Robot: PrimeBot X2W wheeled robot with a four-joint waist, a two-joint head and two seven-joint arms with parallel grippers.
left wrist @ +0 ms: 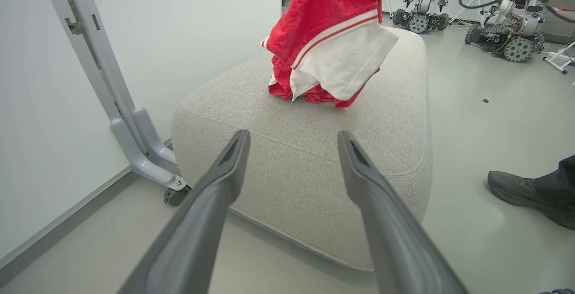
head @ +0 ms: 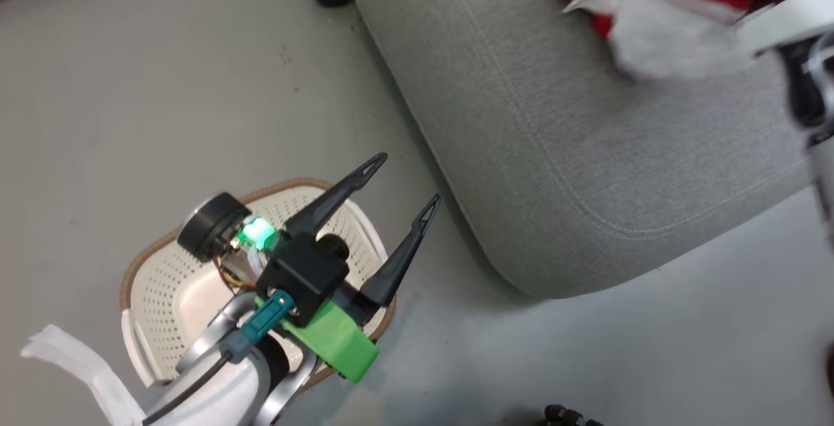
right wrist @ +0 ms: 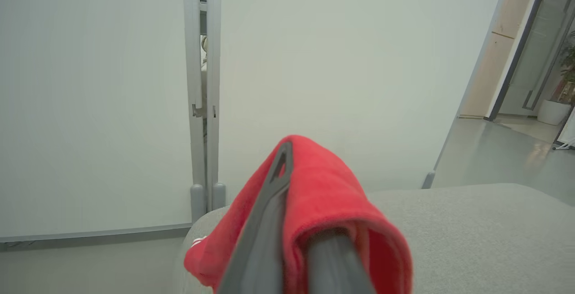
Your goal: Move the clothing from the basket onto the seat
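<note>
The task is looking close to finished. The right gripper (right wrist: 296, 195) is pinching a fold of the clothing (left wrist: 328, 46), its fingers pressed together on the red fabric, which is draping over them in the right wrist view. In the left wrist view the garment is hanging from above, and its lower folds and white panel are bunching on the top of the seat (head: 554, 152), toward the far side. So this piece is touching the cushion while its upper part is being held up off it, and I judge the lowering to be under way and the release not yet done.

The left gripper (head: 408, 177) is hovering over the basket (head: 163, 276) with its fingers spread wide and nothing between them. The basket is sitting on the floor just beside the seat's near corner. The perforated wall and bottom that are showing past the left arm are looking bare, with no red fabric in them. The arm is covering part of the inside, though, so I cannot tell whether a further garment is lying there.

What is remaining, as I judge it, is letting the red garment go onto the cushion and checking the hidden part of the basket
</note>
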